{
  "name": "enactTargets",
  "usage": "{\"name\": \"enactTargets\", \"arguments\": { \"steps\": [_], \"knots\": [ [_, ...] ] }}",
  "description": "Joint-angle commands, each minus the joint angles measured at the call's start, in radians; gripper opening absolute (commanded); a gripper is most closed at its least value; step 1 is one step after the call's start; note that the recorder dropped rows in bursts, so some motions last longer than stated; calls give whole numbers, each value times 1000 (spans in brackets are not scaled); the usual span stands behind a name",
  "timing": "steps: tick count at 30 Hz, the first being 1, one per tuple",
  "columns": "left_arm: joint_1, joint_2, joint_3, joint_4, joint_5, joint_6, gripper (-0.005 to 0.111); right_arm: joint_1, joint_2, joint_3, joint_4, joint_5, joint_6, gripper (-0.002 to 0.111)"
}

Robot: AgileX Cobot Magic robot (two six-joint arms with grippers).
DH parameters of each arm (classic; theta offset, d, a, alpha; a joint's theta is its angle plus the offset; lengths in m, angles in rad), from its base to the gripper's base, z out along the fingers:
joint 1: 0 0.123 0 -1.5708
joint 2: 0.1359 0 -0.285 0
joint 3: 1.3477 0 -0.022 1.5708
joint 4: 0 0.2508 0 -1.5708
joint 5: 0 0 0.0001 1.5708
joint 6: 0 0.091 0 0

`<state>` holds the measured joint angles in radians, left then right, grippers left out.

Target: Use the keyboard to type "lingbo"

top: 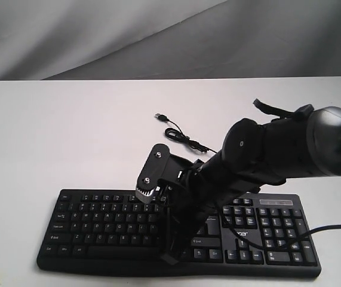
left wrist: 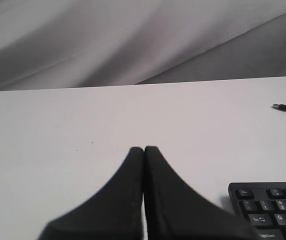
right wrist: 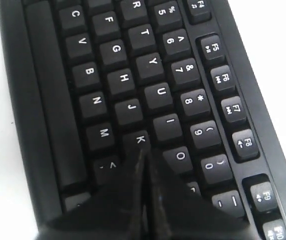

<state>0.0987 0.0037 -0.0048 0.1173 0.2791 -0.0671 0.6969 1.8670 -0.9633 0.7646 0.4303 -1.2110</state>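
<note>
The black keyboard (top: 98, 222) lies near the table's front edge, its number pad at the right. My right arm reaches across it from the right. The right gripper (top: 169, 257) is shut with nothing held. In the right wrist view its closed tips (right wrist: 144, 153) sit just past the K key (right wrist: 140, 139), beside the O key (right wrist: 180, 156), and hide the key under them. Whether they touch a key I cannot tell. My left gripper (left wrist: 144, 149) is shut and empty over bare table, left of the keyboard's Esc corner (left wrist: 270, 207). The exterior view does not show it.
The keyboard's thin black cable (top: 185, 139) curls on the white table (top: 51, 137) behind it and ends in a loose USB plug (top: 160, 116), which the left wrist view shows too (left wrist: 281, 106). A grey cloth backdrop (top: 98, 36) hangs behind the table.
</note>
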Motion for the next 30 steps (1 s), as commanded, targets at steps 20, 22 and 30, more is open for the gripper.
{"name": "enactTargets", "arguments": {
  "steps": [20,22,30],
  "knots": [
    [1,-4,5,0,-13,-2,1,2,29,1,4,-8,-14,0],
    [1,-4,5,0,-13,-2,1,2,34,1,4,-8,-14,0],
    [1,-4,5,0,-13,-2,1,12,1,-25,4,-11,-22,0]
  ]
}}
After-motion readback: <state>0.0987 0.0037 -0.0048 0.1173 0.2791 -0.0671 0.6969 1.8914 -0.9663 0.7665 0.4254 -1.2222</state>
